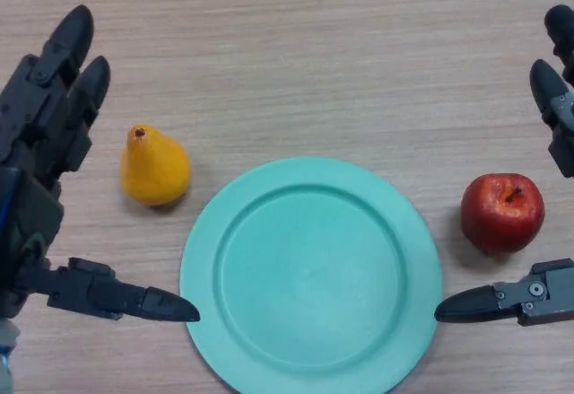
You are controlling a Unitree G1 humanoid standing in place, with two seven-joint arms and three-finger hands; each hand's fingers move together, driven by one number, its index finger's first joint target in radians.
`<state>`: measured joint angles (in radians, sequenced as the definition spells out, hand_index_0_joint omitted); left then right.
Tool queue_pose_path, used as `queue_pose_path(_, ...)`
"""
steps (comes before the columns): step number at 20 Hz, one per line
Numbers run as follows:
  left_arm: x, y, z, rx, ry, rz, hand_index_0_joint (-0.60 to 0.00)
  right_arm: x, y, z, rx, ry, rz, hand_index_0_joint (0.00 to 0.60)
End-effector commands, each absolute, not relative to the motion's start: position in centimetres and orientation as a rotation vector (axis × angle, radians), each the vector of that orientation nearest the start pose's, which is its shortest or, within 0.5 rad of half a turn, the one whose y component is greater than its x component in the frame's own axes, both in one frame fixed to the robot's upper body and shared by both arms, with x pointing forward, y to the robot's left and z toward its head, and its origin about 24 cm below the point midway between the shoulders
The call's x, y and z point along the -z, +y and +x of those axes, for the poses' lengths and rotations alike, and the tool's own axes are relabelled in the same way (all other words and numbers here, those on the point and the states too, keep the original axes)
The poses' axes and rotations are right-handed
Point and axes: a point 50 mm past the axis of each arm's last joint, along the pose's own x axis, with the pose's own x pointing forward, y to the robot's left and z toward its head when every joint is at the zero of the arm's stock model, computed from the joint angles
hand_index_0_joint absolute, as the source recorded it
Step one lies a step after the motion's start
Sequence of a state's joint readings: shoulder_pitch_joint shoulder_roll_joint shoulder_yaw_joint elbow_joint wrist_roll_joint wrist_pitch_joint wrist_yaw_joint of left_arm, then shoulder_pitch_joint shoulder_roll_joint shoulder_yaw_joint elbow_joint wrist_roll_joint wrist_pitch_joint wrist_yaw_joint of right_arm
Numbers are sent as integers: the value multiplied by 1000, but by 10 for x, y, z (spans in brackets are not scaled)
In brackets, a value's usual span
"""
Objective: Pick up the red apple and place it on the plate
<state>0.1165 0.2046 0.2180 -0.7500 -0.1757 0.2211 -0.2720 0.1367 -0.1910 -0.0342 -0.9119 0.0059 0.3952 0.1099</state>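
The red apple point(502, 212) rests on the wooden table just right of the teal plate point(310, 275), stem up. The plate lies in the lower middle with nothing on it. My right hand point(558, 116) enters at the right edge, open, with straight fingers above the apple and the thumb point(502, 302) stretched out below it; the apple sits in the gap between them, untouched. At the left edge my left hand point(40, 134) hangs open beside the pear, its thumb point(126, 297) pointing toward the plate's rim.
A yellow pear point(154, 168) stands on the table left of the plate, close to the left hand's fingers. Bare wooden tabletop point(305, 53) stretches across the far half of the view.
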Motion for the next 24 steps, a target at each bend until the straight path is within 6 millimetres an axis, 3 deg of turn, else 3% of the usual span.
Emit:
queue_pose_path(1, -200, 193, 185, 150, -635, 223, 0, -199, -164, 179, -115, -565, -205, 0)
queue_pose_path(5, -195, 191, 188, 155, -620, 218, 0, -193, -168, 187, -117, -547, -217, 0)
queue_pose_path(12, -191, 185, 186, 168, -602, 211, 0, -171, -204, 239, -43, -507, -272, 0)
queue_pose_path(18, -188, 194, 179, 148, -595, 216, 0, -136, -238, 276, 22, -441, -386, 0)
queue_pose_path(23, -189, 201, 173, 103, -600, 236, 0, -106, -245, 291, 1, -371, -534, 0)
queue_pose_path(24, -189, 201, 173, 102, -600, 236, 0, -105, -245, 291, -1, -368, -536, 99)
